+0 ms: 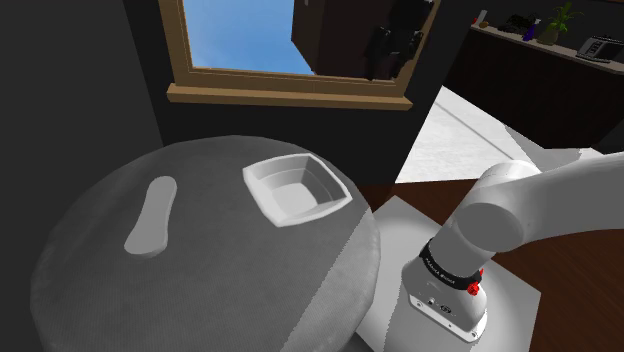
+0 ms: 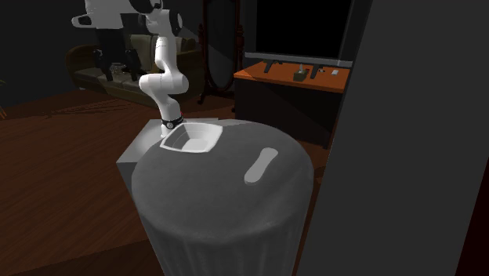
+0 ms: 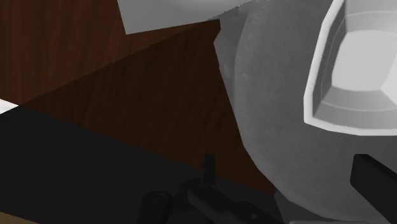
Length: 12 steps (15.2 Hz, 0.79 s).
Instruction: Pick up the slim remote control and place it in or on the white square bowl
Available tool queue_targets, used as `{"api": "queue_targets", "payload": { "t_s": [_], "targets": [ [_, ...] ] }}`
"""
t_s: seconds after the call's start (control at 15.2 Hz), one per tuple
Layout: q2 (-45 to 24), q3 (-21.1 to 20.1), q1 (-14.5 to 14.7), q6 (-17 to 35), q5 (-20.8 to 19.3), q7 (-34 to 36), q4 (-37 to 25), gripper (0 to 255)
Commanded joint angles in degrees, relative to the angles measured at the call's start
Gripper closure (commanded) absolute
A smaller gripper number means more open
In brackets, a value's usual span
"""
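The slim remote, drawn plain grey, lies flat near the edge of the round grey table at the shoulder view's left; it also lies on the second exterior view's right. The white square bowl stands upright on the table's side nearest the arm and holds nothing. My arm rises from the stand, and its hand hangs high above, well away from both. In the wrist view one black finger stands far off the middle, so the gripper is open, and the bowl shows at the upper right edge.
The white stand butts against the table's edge. Dark wood floor surrounds them. A wood-framed window is behind the table. A cabinet with an orange top, a sofa and a dark wall stand around.
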<state>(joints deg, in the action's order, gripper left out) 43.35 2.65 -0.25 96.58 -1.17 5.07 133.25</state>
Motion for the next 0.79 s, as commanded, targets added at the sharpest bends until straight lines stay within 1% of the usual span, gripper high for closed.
{"api": "queue_targets", "payload": {
  "t_s": [0.0, 0.4, 0.73],
  "targets": [
    [0.00, 0.00, 0.00, 0.00, 0.00, 0.00, 0.00, 0],
    [-2.71, -7.30, 1.82, 4.65, 4.10, 9.68, 2.78, 0],
    [-7.27, -13.40, 3.18, 8.95, 7.05, 17.65, 2.96, 0]
  ]
}}
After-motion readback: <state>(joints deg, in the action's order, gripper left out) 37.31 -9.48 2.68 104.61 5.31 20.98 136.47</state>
